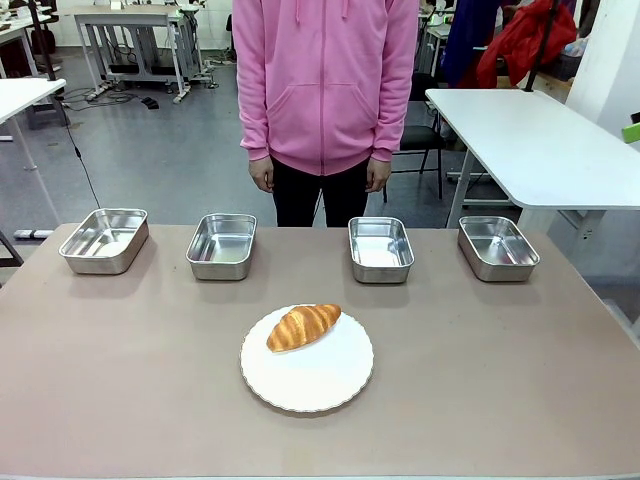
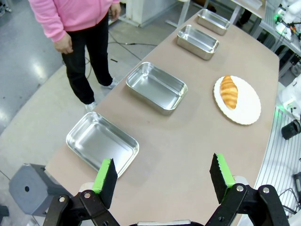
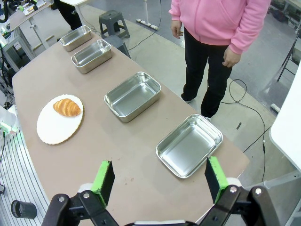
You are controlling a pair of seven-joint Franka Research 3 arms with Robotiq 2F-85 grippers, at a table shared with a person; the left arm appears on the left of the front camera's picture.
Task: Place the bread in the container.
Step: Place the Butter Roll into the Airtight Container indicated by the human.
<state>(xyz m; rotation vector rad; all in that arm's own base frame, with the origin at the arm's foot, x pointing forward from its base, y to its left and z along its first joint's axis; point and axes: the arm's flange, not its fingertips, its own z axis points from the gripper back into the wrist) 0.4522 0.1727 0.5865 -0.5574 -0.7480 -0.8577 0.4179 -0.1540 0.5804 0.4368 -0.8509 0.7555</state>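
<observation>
Four steel trays stand in a row along the far edge of the brown table (image 1: 500,380), all alike, shiny, bare inside: leftmost tray (image 1: 103,240), second tray (image 1: 221,245), third tray (image 1: 380,248), rightmost tray (image 1: 497,247). They are spaced apart, none touching, with the widest gap between second and third. Cannot tell which one is meant as the container. Croissant (image 1: 303,326) lies on a round white plate (image 1: 315,385), on the plate's far-left part, long axis slanted, not in any tray. Plate sits mid-table, nearer the robot than the row, opposite the gap between second and third trays; bare tabletop lies between plate and row. Person in a pink hoodie (image 1: 325,90) stands just behind the far edge, centred on that same gap, arms hanging, one hand (image 1: 262,176) at the hip, clear of the table. Left gripper (image 2: 162,160) hangs high over the table's left end, green-padded fingers spread wide with nothing between them, leftmost tray just ahead of it. Right gripper (image 3: 159,161) hangs high over the right end, fingers likewise wide apart and holding nothing, rightmost tray just ahead. Both are well apart from the croissant. Around: white table (image 1: 540,140) beyond the right side, grey stool (image 3: 113,21) on the floor past the far edge.
</observation>
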